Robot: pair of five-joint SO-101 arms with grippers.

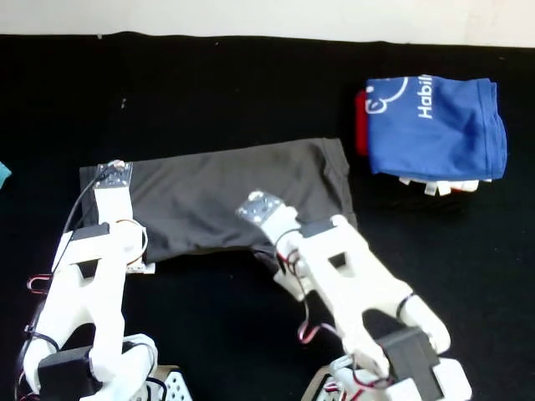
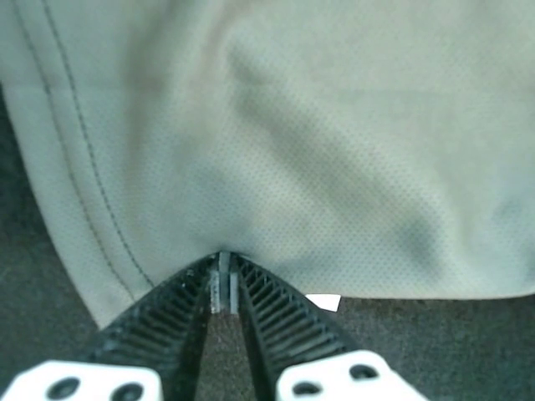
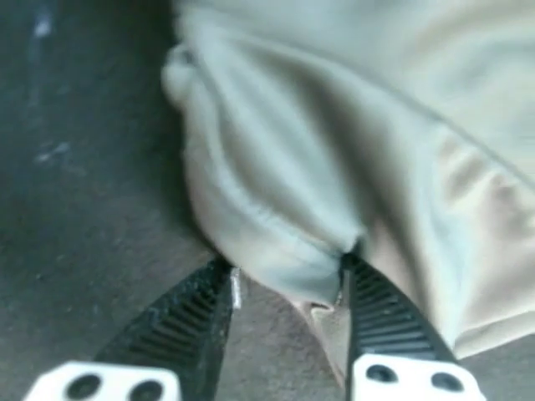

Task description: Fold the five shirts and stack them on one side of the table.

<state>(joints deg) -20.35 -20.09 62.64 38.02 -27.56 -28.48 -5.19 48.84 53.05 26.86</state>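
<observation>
Nearest, lower left of the high view: left gripper sat on the left end of the grey shirt, and its wrist view showed the jaws closed tight, pinching the hem. Right gripper sat at the middle of the shirt's near edge, jaws partway in and closing on a thick bunched fold. The shirt lay flat and long across mid-table, its right end just short of the stack in the upper right, with a blue shirt on top and red and white edges showing under it. My read: this was a fold in progress, with the left grip set and the right still closing. To do it well, lift both grips together to the same height, carry the near edge over to the far edge in one arc, keep the cloth taut between the grips, and release only once the edges line up. The right gripper was closing on a wad, not a clean edge, so expect a lumpy crease there. Room: the black table had open space beyond the shirt, and the tight spot was the stack beside the shirt's right end.
</observation>
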